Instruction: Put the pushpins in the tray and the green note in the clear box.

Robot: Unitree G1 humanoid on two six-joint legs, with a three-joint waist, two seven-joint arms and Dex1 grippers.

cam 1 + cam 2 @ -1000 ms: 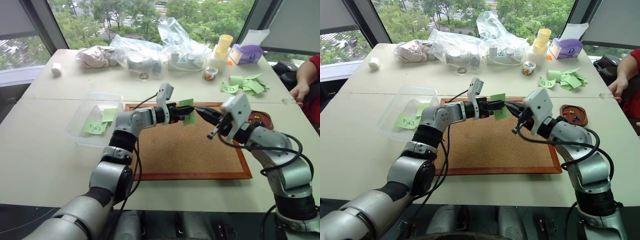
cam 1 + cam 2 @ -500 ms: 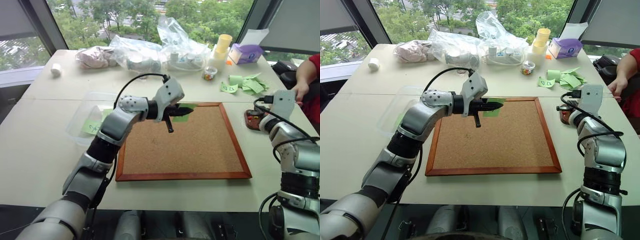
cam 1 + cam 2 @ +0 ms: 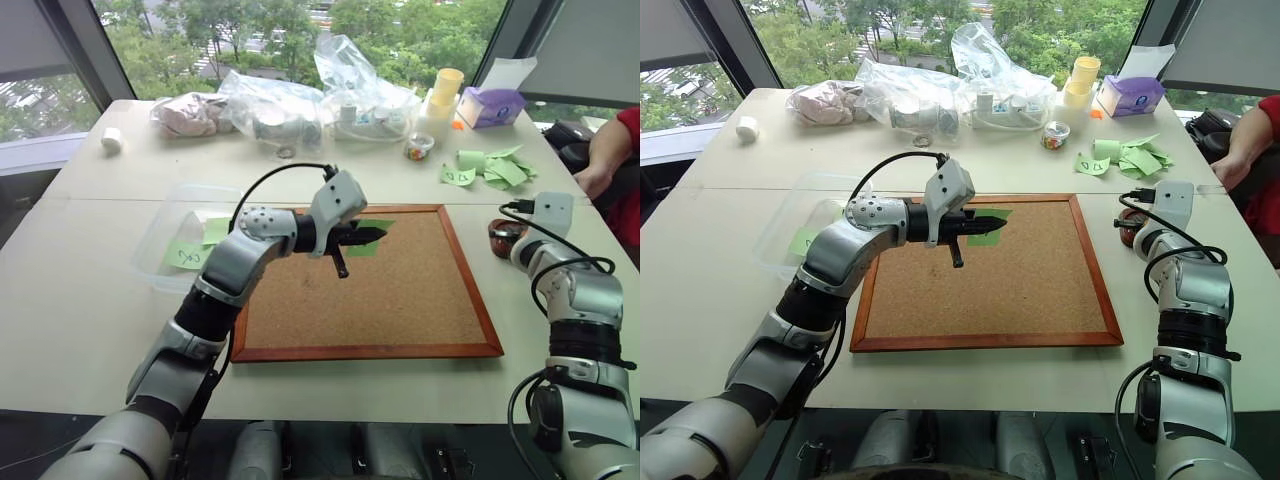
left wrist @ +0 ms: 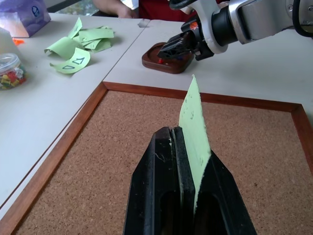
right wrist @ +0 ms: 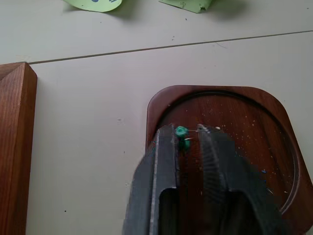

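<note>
Two arms reach out over the bench. The left tool (image 4: 188,142), pointing across the cork board (image 3: 400,300), is clamped on the green note (image 4: 194,128), which stands edge-up between its fingers. The right tool (image 5: 188,134) hangs over the tray (image 5: 264,122), fingers slightly apart; its wrist view alone shows a green pushpin (image 5: 181,131) between the tips.
</note>
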